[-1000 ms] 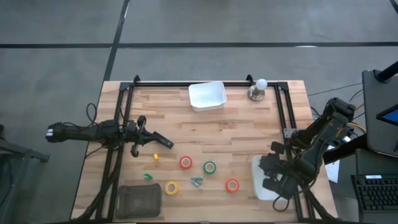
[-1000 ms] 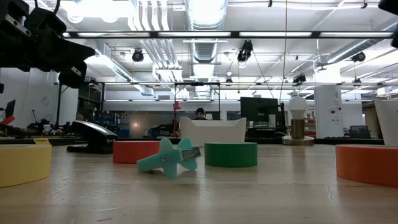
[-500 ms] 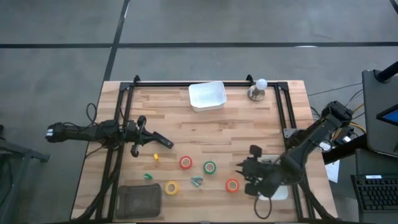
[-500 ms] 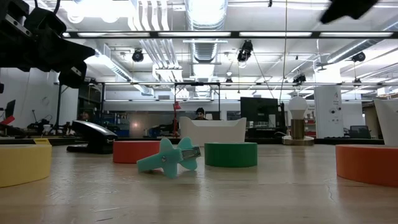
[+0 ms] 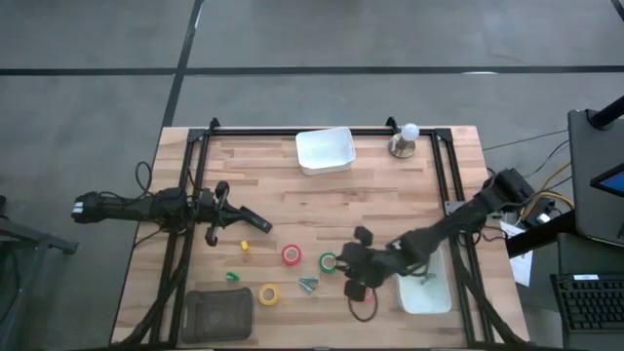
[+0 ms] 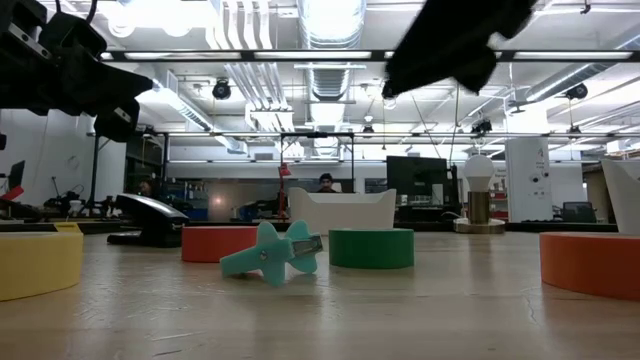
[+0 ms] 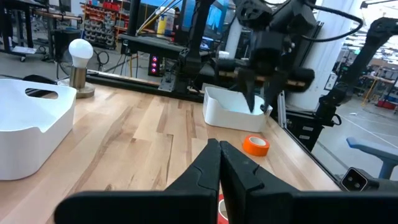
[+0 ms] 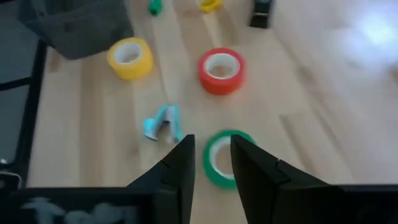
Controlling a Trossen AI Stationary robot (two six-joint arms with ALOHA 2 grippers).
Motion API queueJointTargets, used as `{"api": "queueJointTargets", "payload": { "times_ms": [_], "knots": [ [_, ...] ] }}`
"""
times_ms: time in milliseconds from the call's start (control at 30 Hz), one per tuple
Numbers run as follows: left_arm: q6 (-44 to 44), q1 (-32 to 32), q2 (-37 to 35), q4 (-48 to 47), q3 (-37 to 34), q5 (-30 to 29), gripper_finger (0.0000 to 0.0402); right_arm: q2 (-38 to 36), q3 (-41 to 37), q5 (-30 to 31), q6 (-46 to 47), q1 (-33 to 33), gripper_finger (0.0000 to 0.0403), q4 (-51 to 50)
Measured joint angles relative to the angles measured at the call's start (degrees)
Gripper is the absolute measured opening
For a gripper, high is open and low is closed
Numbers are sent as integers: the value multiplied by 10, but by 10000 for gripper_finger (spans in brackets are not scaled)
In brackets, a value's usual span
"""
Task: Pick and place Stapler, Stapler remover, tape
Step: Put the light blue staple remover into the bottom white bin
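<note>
The right gripper is out over the middle of the table, hanging just beside the green tape roll, its two fingers parted a little with nothing between them, and from the wrist camera that green roll sits right ahead of the gap. Taking the green roll as our marker: a red tape roll lies just to its left, the small teal staple remover sits just below it toward the near edge, and the yellow tape roll lies further left past the remover. The other red roll is below and right of the green one, mostly under the right arm. The black stapler rests up and well to the left of the green roll, close to the left gripper, which waits at the left side of the table with its fingers pressed together and empty. A white tray sits to the right of the green roll by the table's right edge, and a white bowl stands well above it near the far edge, with a light bulb on a stand beside that.
</note>
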Motion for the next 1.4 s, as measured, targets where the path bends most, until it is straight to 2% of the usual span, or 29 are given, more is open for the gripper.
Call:
{"api": "queueJointTargets", "payload": {
  "times_ms": [200,300,567,800,1033,1400],
  "knots": [
    [0,0,0,0,0,0,7,71,24,-92,-13,-48,146,51],
    [0,0,0,0,0,0,7,106,40,-104,-17,-61,159,49],
    [0,0,1,-1,0,0,7,172,92,-158,-41,-76,152,51],
    [0,0,2,-1,0,0,7,205,111,-168,-46,-81,143,51],
    [0,0,2,-1,0,0,7,207,106,-172,-40,-84,148,54],
    [0,0,2,-1,0,0,7,207,102,-178,-30,-80,129,58]
  ]
}}
